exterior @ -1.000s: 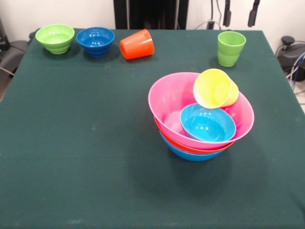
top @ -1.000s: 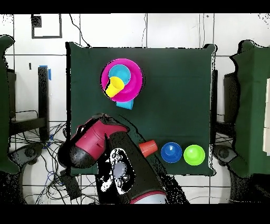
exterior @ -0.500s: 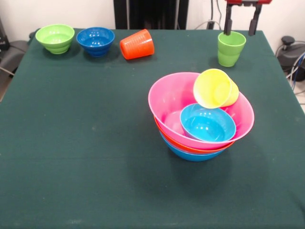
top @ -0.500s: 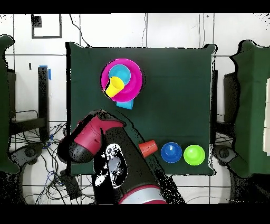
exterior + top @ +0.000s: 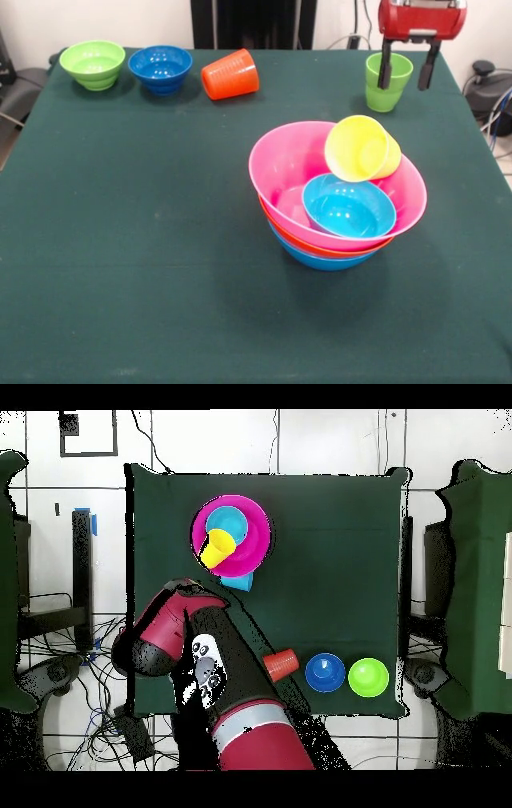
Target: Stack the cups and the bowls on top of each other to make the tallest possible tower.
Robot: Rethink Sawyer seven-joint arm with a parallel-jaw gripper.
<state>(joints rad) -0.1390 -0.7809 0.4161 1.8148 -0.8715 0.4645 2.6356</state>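
Observation:
The tower stands right of the table's middle: the pink bowl (image 5: 280, 172) is nested in the orange bowl (image 5: 320, 246) and the blue bowl (image 5: 320, 260). The small cyan bowl (image 5: 348, 206) sits inside, and the yellow cup (image 5: 360, 148) lies tilted on the pink rim. The light green cup (image 5: 388, 80) stands upright at the far right. My gripper (image 5: 406, 74) is open at that cup: one finger is over its mouth, the other is past its right side. The orange ribbed cup (image 5: 230, 74) lies on its side at the far edge. In the overhead view my arm (image 5: 170, 634) hides the green cup and the gripper.
A small dark blue bowl (image 5: 160, 68) and a small light green bowl (image 5: 93, 63) stand at the far left next to the orange cup. They also show in the overhead view (image 5: 325, 672) (image 5: 368, 677). The table's right edge (image 5: 472, 136) runs close to the green cup.
My gripper has come down into the front view at the top right and now hangs lower, with its red body showing, at the green cup. The cups and bowls have not moved.

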